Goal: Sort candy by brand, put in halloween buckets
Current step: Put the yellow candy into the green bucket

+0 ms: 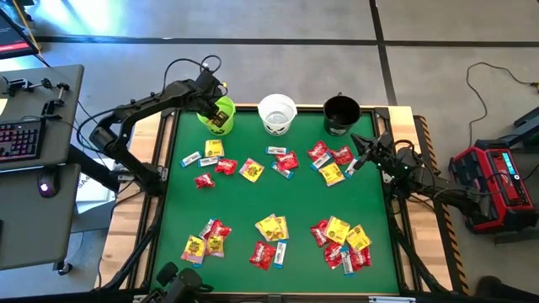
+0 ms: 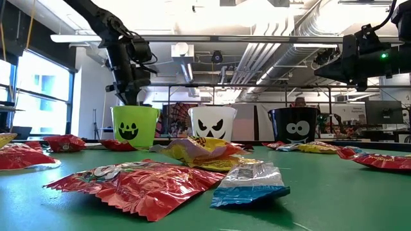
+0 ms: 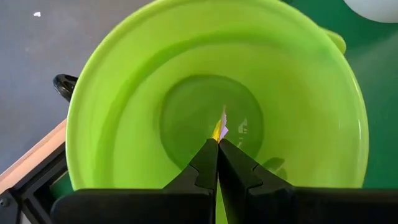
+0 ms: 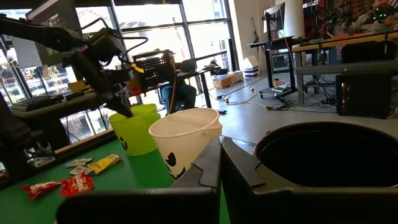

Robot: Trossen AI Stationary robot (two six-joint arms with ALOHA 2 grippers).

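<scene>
Where wrist view looks: buckets

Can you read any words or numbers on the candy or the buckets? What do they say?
No words or numbers can be read.
Red packet: it has print, but too crinkled and blurred to read.
Blue-and-white bar: print too blurred to read.
Green bucket, white bucket, black bucket: only painted faces, no words.
</scene>
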